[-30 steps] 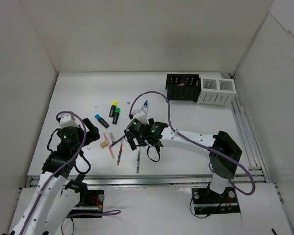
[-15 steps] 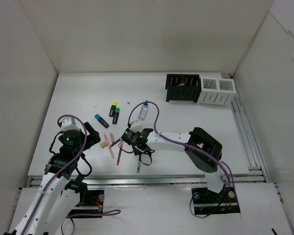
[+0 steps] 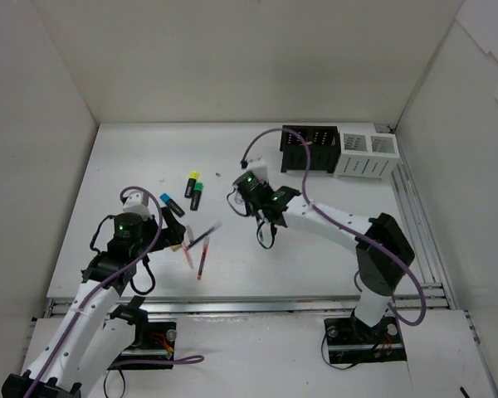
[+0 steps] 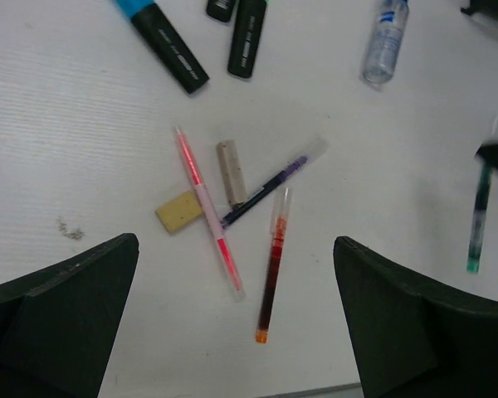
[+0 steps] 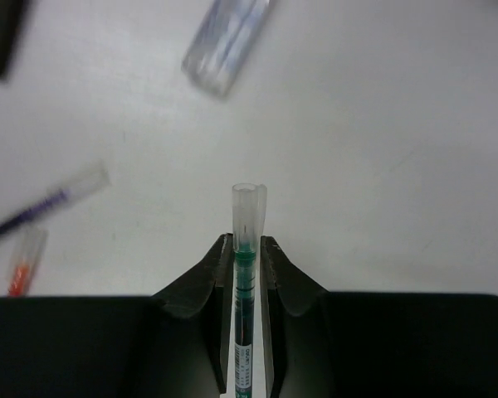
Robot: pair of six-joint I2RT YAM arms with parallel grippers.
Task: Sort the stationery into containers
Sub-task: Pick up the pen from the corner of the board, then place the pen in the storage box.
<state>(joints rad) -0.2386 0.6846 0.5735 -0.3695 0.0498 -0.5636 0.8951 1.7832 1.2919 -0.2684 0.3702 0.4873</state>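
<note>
My right gripper (image 5: 247, 249) is shut on a thin green pen (image 5: 246, 274) with a clear cap and holds it off the table, near mid-table in the top view (image 3: 257, 203). The clear blue-capped bottle (image 5: 227, 41) lies just ahead of it. My left gripper (image 4: 236, 249) hangs open above a loose cluster: a pink pen (image 4: 206, 211), a red pen (image 4: 271, 278), a purple pen (image 4: 270, 184), a tan eraser (image 4: 180, 211) and a whitish eraser (image 4: 231, 172). The black organiser (image 3: 310, 149) and two white bins (image 3: 354, 153) (image 3: 383, 156) stand at the back right.
Three black highlighters lie left of centre: blue cap (image 3: 171, 204), yellow cap (image 3: 192, 184), green cap (image 3: 197, 196). White walls enclose the table on three sides. A purple cable loops above the right wrist (image 3: 270, 153).
The right gripper closed on the green pen, lifted it from the near table and carried it back toward the bottle. The left gripper shifted slightly right over the pen cluster, still open.
</note>
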